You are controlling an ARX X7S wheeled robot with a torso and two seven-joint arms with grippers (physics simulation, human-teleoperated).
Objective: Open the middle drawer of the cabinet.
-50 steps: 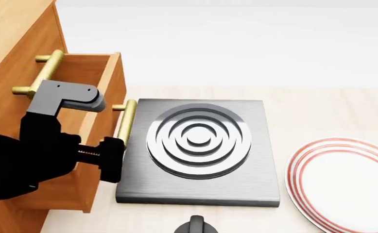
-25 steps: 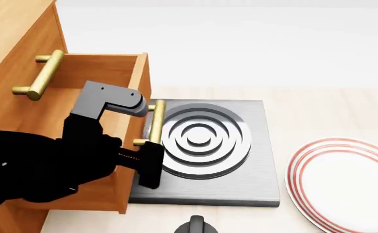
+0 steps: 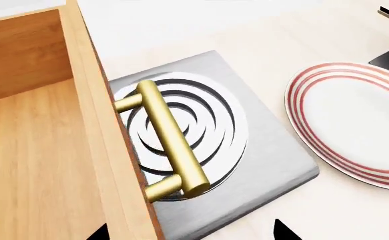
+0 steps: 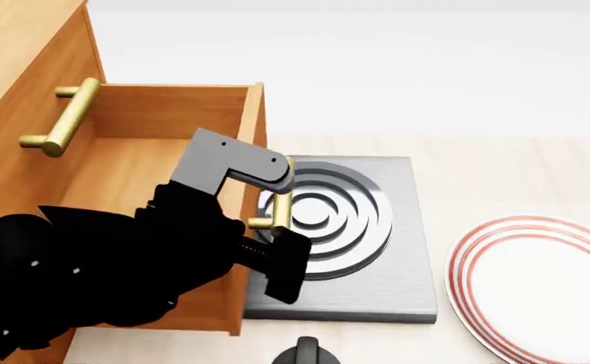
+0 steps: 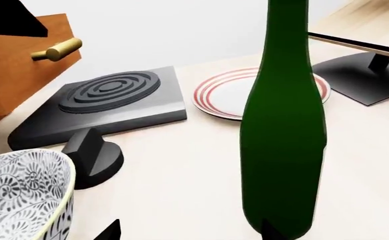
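1. Left wrist view: the middle drawer [image 3: 61,165] stands well out of the cabinet, its bare wooden floor showing. Its brass handle [image 3: 171,145] lies just ahead of the left arm's fingers [image 3: 188,231], whose dark tips show on either side of the bar, apart from it. They look spread rather than clamped, though whether they touch the bar cannot be told. The handle hangs above the ringed burner plate [image 3: 268,150]; the striped plate [image 3: 354,120] sits further off.

2. Head view: the handle shows between the left arm's fingers. The pull should run straight along the drawer's slide, level, without twisting the bar.

3. Right wrist view: the right arm's fingers [image 5: 188,231] are spread and hold nothing, with a green bottle [image 5: 284,130] right in front and a patterned bowl [image 5: 21,190] beside them. The drawer is far off; this arm should stay put.
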